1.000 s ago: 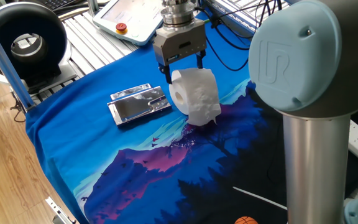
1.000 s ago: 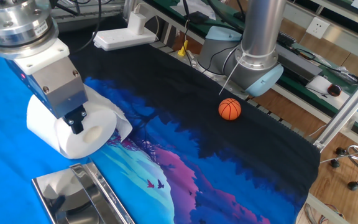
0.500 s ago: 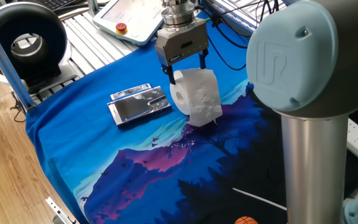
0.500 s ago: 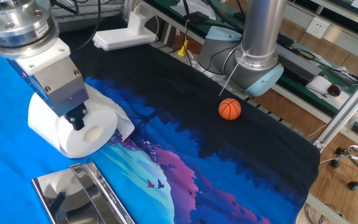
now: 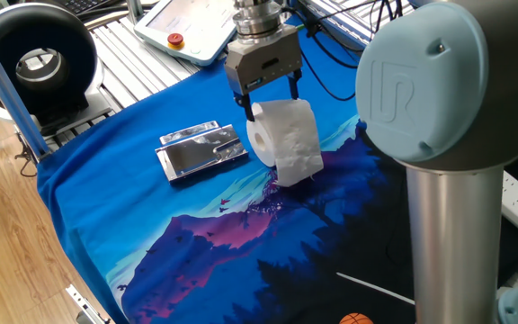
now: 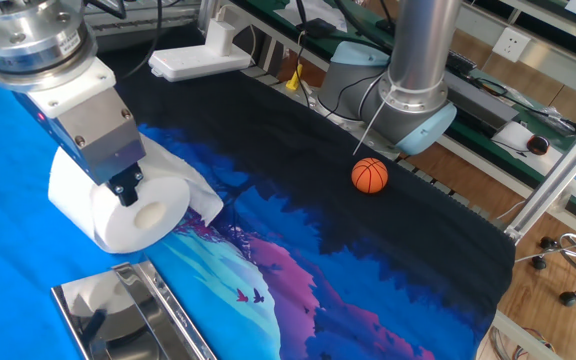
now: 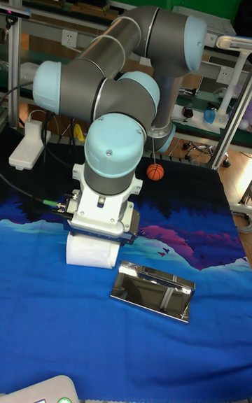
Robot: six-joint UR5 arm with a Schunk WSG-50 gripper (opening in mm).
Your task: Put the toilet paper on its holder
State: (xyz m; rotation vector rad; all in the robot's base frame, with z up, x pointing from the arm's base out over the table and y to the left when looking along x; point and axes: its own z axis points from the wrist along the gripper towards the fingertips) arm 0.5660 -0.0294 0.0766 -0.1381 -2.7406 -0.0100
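gripping toilet paper (image 5: pixel 283 137) across its ends, our gripper (image 5: pixel 265 93) has fingers closed on roll, core kept level for seating. roll sits just beside holder (image 5: pixel 201 149), loose sheet trailing on cloth (image 5: pixel 178 243) on roll's side away from holder.

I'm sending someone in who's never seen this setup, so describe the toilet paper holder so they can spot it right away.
Start at the blue mountain-print cloth covering the table, then find the gripper with the white toilet paper between its fingers. Beside that roll, apart from it, lies the holder: a flat rectangle, the only shiny, mirror-like silver metal thing on the cloth.
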